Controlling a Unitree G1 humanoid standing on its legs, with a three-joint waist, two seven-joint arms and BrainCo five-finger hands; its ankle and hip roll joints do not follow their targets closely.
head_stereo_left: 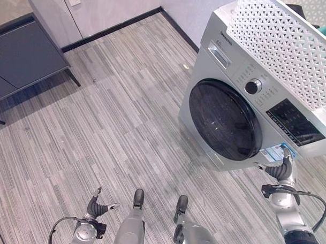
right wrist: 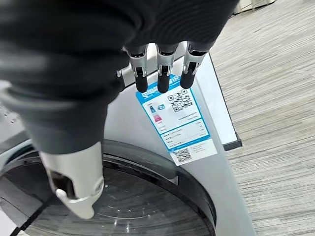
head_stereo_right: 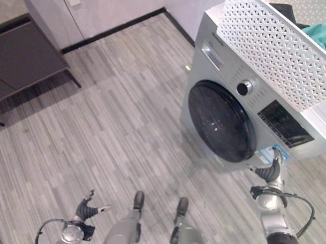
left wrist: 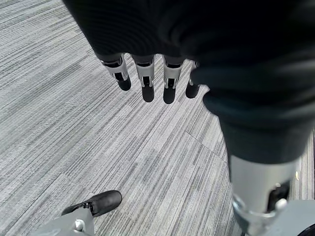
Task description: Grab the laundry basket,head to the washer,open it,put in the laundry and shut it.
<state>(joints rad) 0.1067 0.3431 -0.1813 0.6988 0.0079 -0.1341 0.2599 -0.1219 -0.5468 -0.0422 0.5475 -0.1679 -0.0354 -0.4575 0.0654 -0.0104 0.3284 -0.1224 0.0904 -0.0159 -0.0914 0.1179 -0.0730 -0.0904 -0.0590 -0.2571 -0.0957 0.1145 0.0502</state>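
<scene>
On top of the silver front-loading washer [head_stereo_left: 243, 111], whose round dark glass door [head_stereo_left: 224, 120] is shut, sits the white perforated plastic laundry basket [head_stereo_left: 281, 43] holding teal cloth [head_stereo_right: 322, 36], long axis running along the machine's top, while the right robot hand [head_stereo_left: 282, 170] hangs slack-fingered by the blue label [right wrist: 177, 118] and the left robot hand [head_stereo_left: 97, 208] hangs relaxed over striped grey floor [head_stereo_left: 114, 125].

You find a blue-edged sticker [right wrist: 179, 120] on the washer [head_stereo_left: 206, 118] front, beside the door; it carries two square scan codes and lines of print too small to read. A short line of lettering [head_stereo_left: 226, 36] sits at the front's top corner, and tiny marks ring the dial [head_stereo_left: 253, 86]; neither is legible.
</scene>
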